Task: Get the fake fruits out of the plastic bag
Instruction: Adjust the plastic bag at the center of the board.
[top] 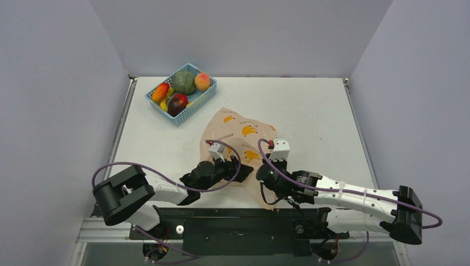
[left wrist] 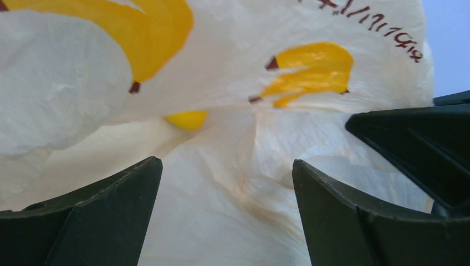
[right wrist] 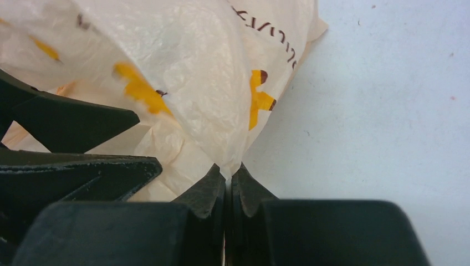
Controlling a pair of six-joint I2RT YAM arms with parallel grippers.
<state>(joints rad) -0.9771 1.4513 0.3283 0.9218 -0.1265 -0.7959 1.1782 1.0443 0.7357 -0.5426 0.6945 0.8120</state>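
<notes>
Top external view: a thin, translucent pale-orange plastic bag (top: 235, 133), printed with yellow bananas and dark lettering, lies crumpled on the white surface (top: 310, 111). It sits near the front edge, about mid-width, and both arms reach onto its near end.

In the left wrist view, the left pincer (left wrist: 227, 166) is spread wide. Its two dark fingers (left wrist: 105, 216) stand well apart, and wrinkled bag film fills the gap between and beyond them. Whether the film touches either finger cannot be told. A dark part of the other arm juts in at the right of that view.

In the right wrist view, the right pincer (right wrist: 228, 174) is pressed together, and its tips pinch a narrow fold at the bag's edge. The film rises from the tips up and to the left, with bare surface to the right. The other arm's dark fingers show at the left of that view.

Close to the bag, at the surface's far left corner, stands a small blue mesh basket (top: 199, 104). In it lie the glossy fake fruits (top: 177, 103): a dark maroon one, an orange-red one (top: 161, 91) and a peach-pink one (top: 203, 81). They are packed around a big, rough green ball (top: 183, 82). Whether anything lies inside the bag cannot be told.
</notes>
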